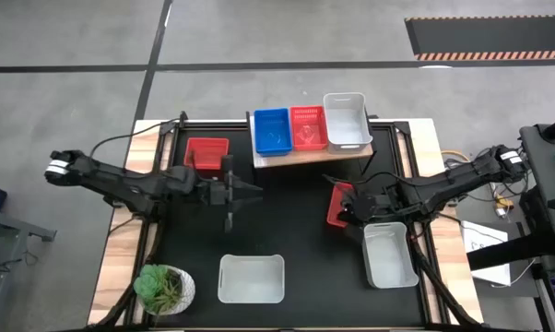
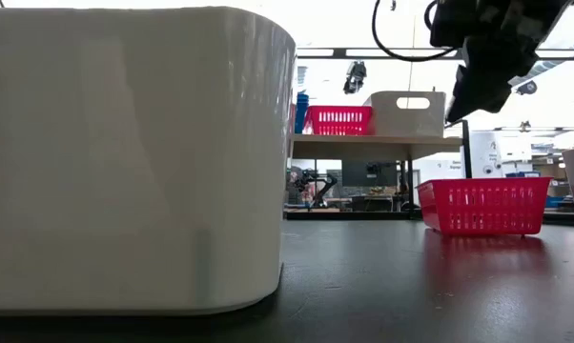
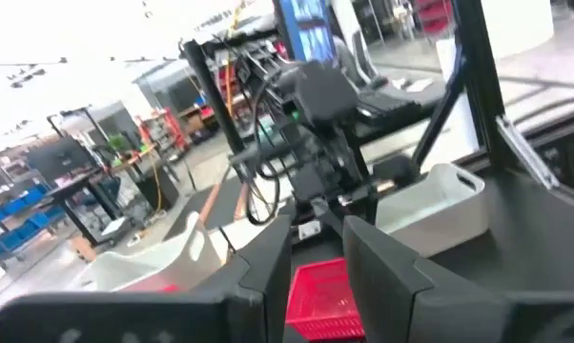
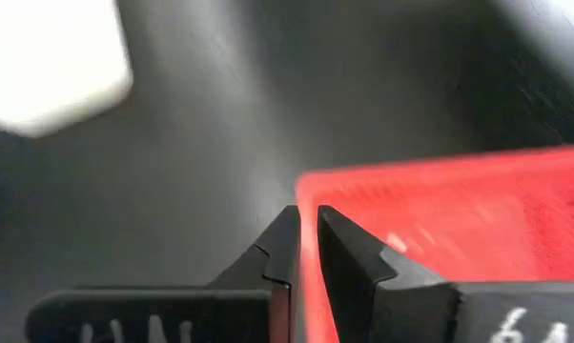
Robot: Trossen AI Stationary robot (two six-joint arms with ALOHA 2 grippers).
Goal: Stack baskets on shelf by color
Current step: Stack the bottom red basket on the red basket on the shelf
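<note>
The light-wood shelf [image 1: 305, 154] at the table's far side carries a blue basket [image 1: 271, 131], a red basket [image 1: 307, 127] and a white basket [image 1: 347, 120] side by side. My right gripper [image 1: 344, 208] is shut and slants down over a red basket [image 1: 336, 198]. That basket rests flat on the table [image 2: 482, 205], and the fingertips [image 2: 453, 114] stand clear above its rim. My left gripper [image 1: 257, 192] is open and empty. It points level toward the table's right, near the table's middle. Another red basket [image 1: 206, 150] sits on the table at the far left.
One white basket [image 1: 251, 278] stands at the near edge and fills the left half of the low view. Another white basket [image 1: 389, 255] stands at the near right, just beside the right gripper's red basket. A potted plant [image 1: 162, 288] sits at the near left corner.
</note>
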